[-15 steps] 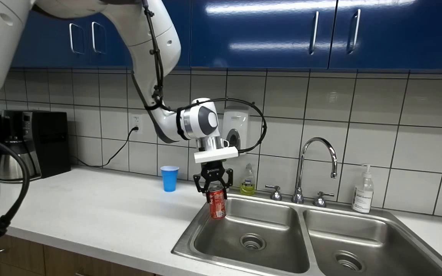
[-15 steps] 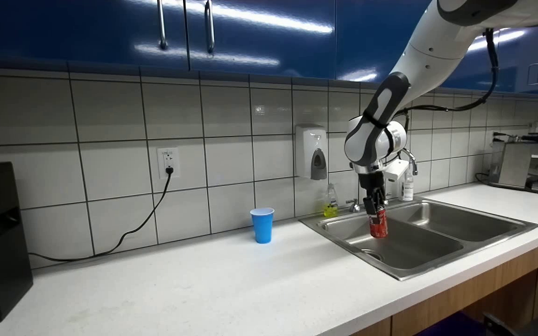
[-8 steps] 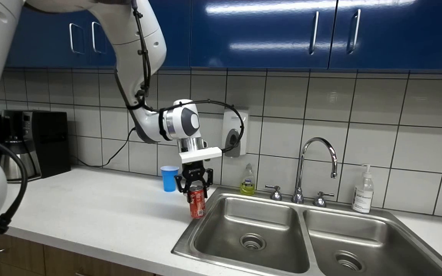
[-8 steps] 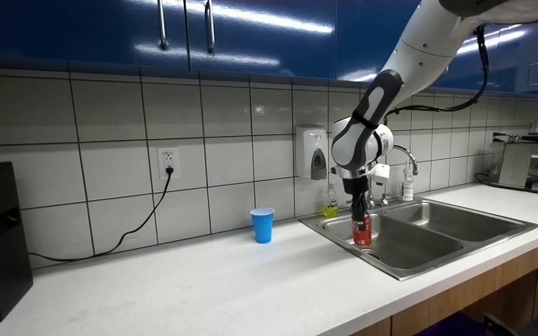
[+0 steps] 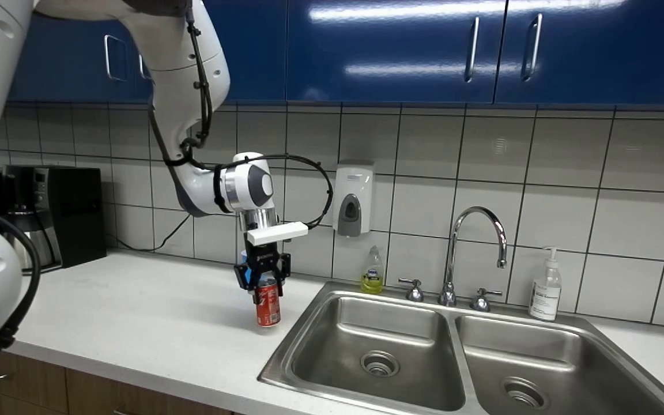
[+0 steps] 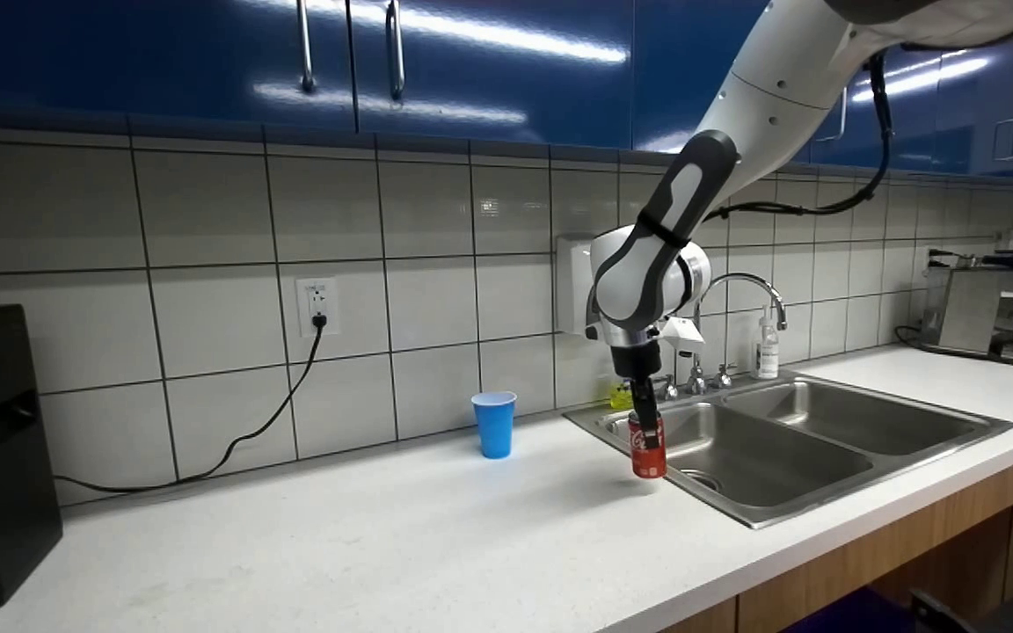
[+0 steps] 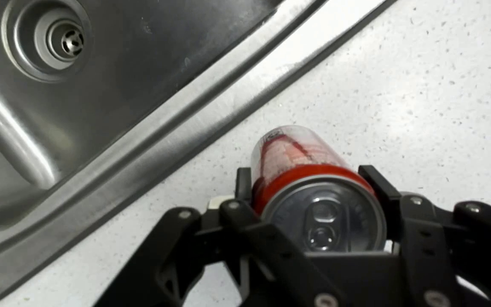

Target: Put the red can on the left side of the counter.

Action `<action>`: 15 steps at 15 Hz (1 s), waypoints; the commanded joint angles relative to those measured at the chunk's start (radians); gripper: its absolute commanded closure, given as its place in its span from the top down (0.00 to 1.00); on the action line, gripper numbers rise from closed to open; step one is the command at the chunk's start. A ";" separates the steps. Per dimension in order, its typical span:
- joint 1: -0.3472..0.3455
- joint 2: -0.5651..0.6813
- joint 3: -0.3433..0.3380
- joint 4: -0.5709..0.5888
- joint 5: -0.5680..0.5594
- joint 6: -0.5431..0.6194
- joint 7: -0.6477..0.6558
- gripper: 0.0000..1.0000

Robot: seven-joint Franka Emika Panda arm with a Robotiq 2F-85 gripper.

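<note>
Far left in an exterior view stands a black coffee maker [image 5: 74, 216]; a broad stretch of off-white surface [image 5: 136, 305] runs from it to the pincer [image 5: 268, 293], which pinches the red soda can [image 5: 268, 309] on or just above that surface, I cannot tell which. The edge of the steel double sink [image 5: 290, 349] follows, just beside.

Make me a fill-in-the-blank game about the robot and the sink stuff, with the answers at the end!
The can that the gripper is holding over the counter is mostly colored ____.
The sink has ____ basins.
The outside of the plastic cup is colored ____.

Missing words: red; two; blue.
</note>
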 commanded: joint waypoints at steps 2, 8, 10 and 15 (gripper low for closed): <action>-0.005 0.009 0.033 -0.007 0.015 0.042 -0.110 0.38; -0.006 0.049 0.051 -0.003 0.025 0.066 -0.178 0.38; -0.005 0.051 0.049 -0.003 0.024 0.069 -0.188 0.38; -0.008 0.032 0.047 -0.018 0.031 0.071 -0.192 1.00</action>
